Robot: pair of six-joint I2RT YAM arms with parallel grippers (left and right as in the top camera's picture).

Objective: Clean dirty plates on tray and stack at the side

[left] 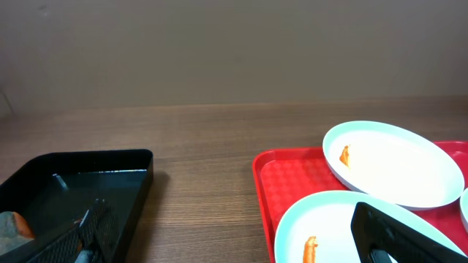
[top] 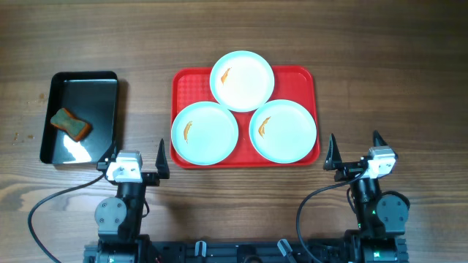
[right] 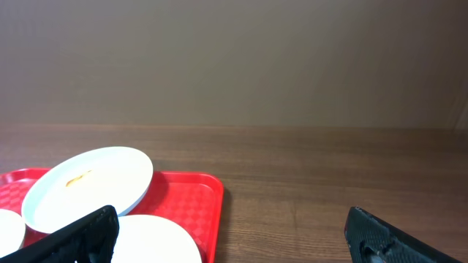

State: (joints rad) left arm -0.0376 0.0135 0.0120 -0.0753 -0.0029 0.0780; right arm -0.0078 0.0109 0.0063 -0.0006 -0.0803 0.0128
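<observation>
The wooden table [top: 380,66] lies under both your tools. The tray [top: 301,76] sits ahead of them, right of your left gripper [top: 137,155] and left of your right gripper [top: 355,145], and apart from both. A black tray [top: 84,74] lies ahead and left of your left gripper, its near corner just beside the left finger.

All three plates rest on the red tray, each with an orange smear:
- The left plate [top: 205,133] is nearest your left gripper.
- The right plate [top: 283,131] is nearest your right gripper.
- The far plate [top: 242,80] overlaps the far edges of both.

A sponge [top: 71,123] lies in the black tray. Both grippers have their jaws spread wide and grasp nothing.
</observation>
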